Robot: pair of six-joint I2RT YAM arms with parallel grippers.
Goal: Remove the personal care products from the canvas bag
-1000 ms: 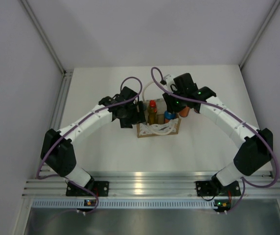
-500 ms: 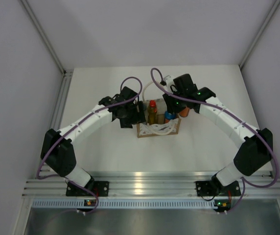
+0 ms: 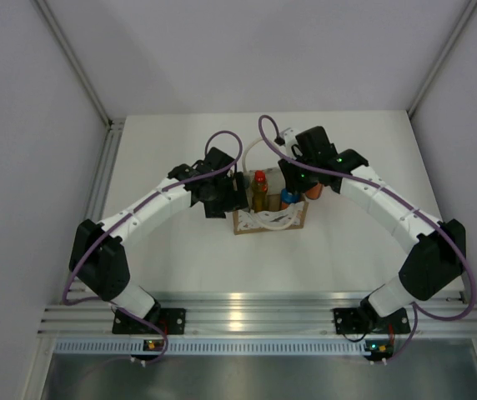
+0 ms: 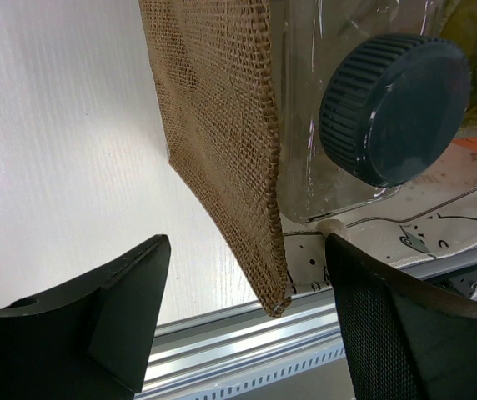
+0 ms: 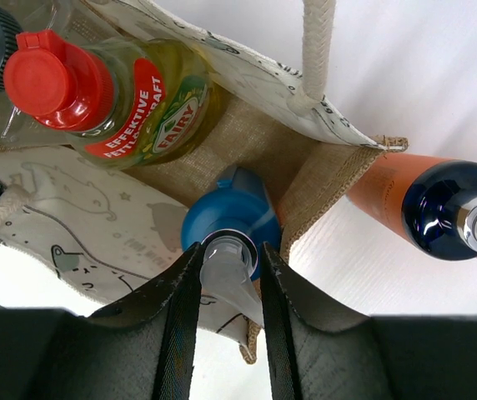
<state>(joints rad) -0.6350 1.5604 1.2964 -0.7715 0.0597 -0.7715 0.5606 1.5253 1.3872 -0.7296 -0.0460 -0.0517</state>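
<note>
At table point(image 3: 172, 250) centre we logged no shift: right gripper point(image 5: 230, 254) held the light-blue-capped bottle point(image 5: 222, 218) inside the canvas bag point(image 4: 222, 108), left gripper point(image 4: 247, 250) wide; lift pending.

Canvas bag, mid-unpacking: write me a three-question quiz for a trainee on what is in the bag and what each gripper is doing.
1. True or false: the red-capped bottle stands outside the canvas bag.
2. What is the right gripper closed on? A nothing; B the nozzle of the light-blue-capped bottle; C the bag's wall.
3. Fill in: the left gripper is ___, one finger on each side of the bag's burlap wall.

Key: 1 false, it stands inside the bag. 2 B. 3 open.
</note>
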